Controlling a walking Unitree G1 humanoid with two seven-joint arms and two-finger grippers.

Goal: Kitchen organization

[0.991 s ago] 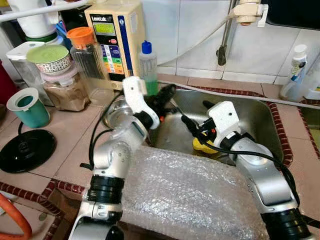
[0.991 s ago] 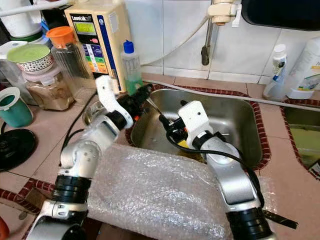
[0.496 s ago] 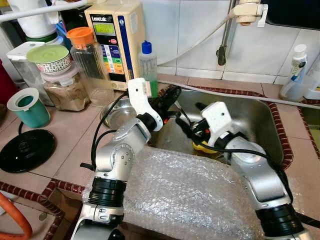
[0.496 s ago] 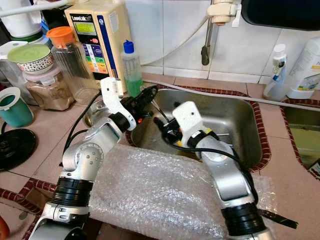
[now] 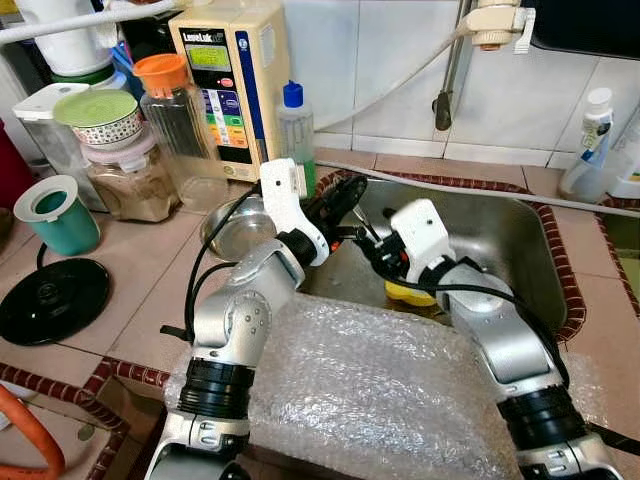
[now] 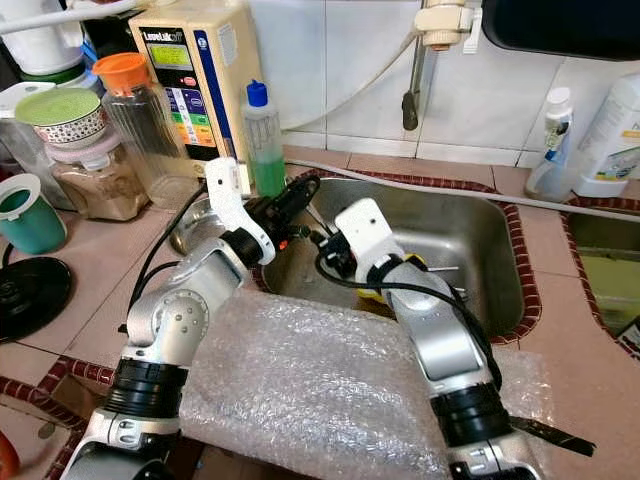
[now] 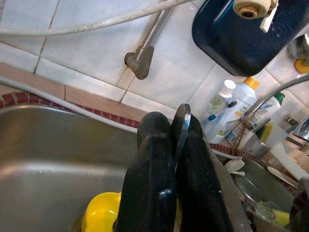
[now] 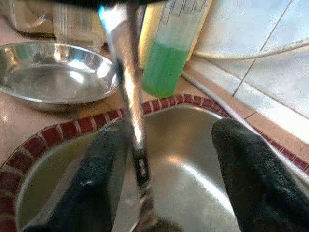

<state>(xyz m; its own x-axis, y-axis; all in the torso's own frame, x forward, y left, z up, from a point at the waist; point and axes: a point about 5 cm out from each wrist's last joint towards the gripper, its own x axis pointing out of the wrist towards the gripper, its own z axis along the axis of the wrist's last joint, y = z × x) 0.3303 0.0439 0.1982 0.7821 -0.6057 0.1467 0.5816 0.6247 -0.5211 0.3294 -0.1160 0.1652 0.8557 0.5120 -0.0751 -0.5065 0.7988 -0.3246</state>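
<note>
A thin metal utensil (image 8: pixel 131 96), probably a spoon or fork though its end cannot be made out, is held over the left part of the steel sink (image 5: pixel 500 235). It is clamped between the closed fingers of the left gripper (image 7: pixel 179 145), which is raised above the sink's left rim. The handle is seen hanging down from that grip, between the spread fingers of the right gripper (image 8: pixel 169 159), which is released and not yet closed on it; one finger (image 8: pixel 104 169) lies just beside the handle. A yellow object (image 5: pixel 410 293) is seen on the sink floor beneath the right wrist. A steel bowl (image 8: pixel 55 72) rests on the tiled counter (image 5: pixel 130 270) just left of the sink, and a bottle of green liquid (image 6: pixel 262 140) stands behind it. Bubble wrap (image 5: pixel 380 390) is spread over the counter's near edge.
</note>
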